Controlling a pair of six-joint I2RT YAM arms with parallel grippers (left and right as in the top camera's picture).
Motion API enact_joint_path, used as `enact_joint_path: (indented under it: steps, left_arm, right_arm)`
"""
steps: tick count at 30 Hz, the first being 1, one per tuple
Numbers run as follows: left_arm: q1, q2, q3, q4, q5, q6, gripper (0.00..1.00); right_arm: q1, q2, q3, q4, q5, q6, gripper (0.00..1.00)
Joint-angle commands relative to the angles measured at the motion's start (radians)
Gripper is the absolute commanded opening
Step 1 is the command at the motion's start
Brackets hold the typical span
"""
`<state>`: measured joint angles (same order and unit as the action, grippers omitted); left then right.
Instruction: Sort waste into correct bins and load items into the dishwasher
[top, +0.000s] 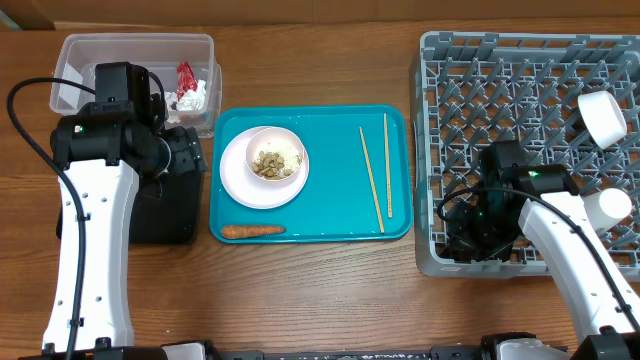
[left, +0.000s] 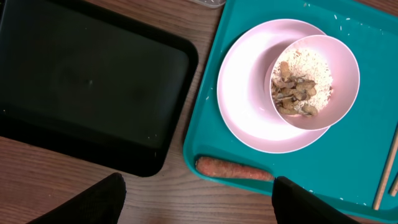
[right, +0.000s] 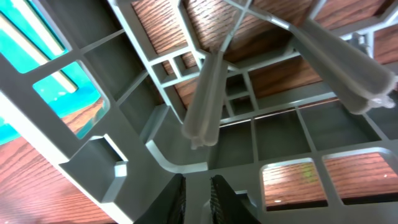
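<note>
While the carrot stick (left: 233, 169) lies on the teal tray's (left: 367, 37) near rim, just ahead of and between the wide-open left jaws, the right jaws sit slightly open and empty inside the dish rack (right: 155, 155).

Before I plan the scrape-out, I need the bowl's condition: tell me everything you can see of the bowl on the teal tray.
The bowl is small, round and pale pinkish-white, smooth and glossy like ceramic or melamine. It stands upright on the matching round plate, off-centre toward one edge, on the teal tray. Inside lie beige-brown food scraps over a pale grainy smear on its floor; the upper wall looks clean. Nothing else touches it.
</note>
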<state>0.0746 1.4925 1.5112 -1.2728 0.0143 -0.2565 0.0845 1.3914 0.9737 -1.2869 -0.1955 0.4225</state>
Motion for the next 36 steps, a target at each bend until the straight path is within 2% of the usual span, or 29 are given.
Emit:
enact_joint_path:
  steps: [1,5,17,28,36]
  left_arm:
    - [0.002,0.008,-0.002,-0.003,0.005,-0.01,0.78]
    - [0.002,0.008,-0.002,-0.006,0.005,-0.01,0.78]
    - [0.002,0.008,-0.002,-0.005,0.005,-0.01,0.78]
    - [0.002,0.008,-0.002,-0.005,0.005,-0.01,0.78]
    - [0.002,0.008,-0.002,-0.003,0.005,-0.01,0.78]
  right_arm:
    - [-0.007,0.0,-0.004,-0.007,0.034,0.048,0.17]
    - [-0.007,0.0,-0.004,-0.043,0.158,0.183,0.18]
    - [-0.007,0.0,-0.004,-0.053,0.204,0.247,0.18]
    - [-0.007,0.0,-0.004,-0.073,0.281,0.397,0.17]
    - [-0.007,0.0,-0.004,-0.05,0.28,0.341,0.16]
